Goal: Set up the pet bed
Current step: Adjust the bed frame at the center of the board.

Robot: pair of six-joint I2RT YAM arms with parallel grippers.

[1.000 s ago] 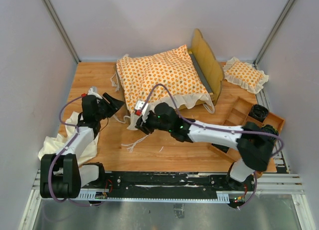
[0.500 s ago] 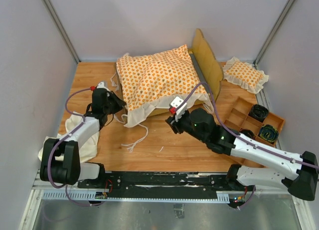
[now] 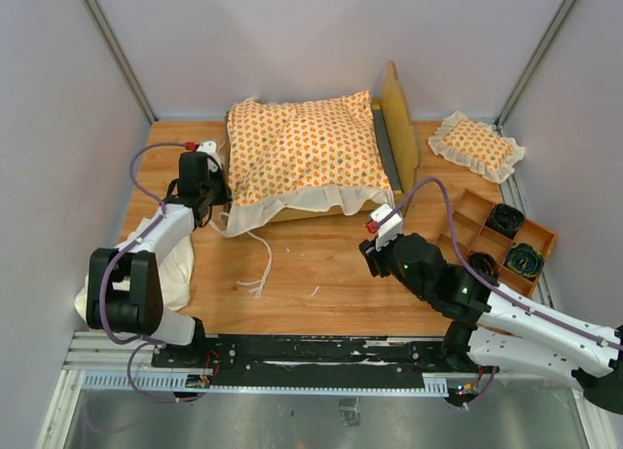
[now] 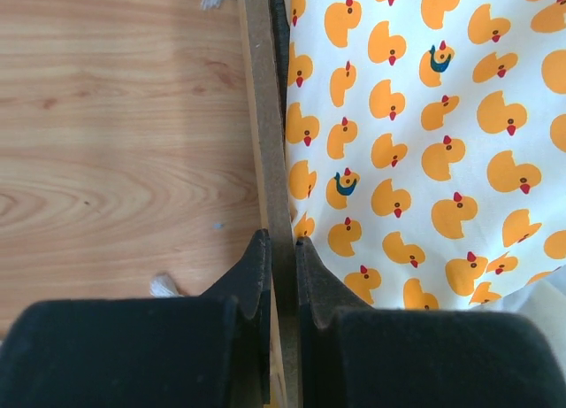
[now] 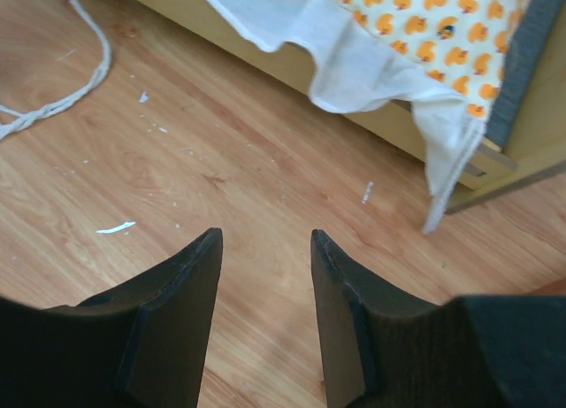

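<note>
The left gripper (image 4: pixel 281 242) is pinched narrow onto the thin wooden side rail of the bed frame (image 4: pixel 265 116). The cushion (image 4: pixel 424 142) lies on the frame, at the far side of the tabletop (image 3: pixel 321 274). The right gripper (image 5: pixel 265 240) hangs wide, holding nothing, over bare wood near the frame's front corner.

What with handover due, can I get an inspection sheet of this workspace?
Surface: wooden table, scattered white specks.
Job's things: cushion lies on bed frame, ruffle overhanging; tie string trails on table.
Clutter: small pillow, cream cloth, compartment tray.
End effectors: left end effector shut on bed frame rail; right end effector open, empty, above table.
Cables: purple cable loops at each arm.
Surroundings: grey walls; nothing else seen.
</note>
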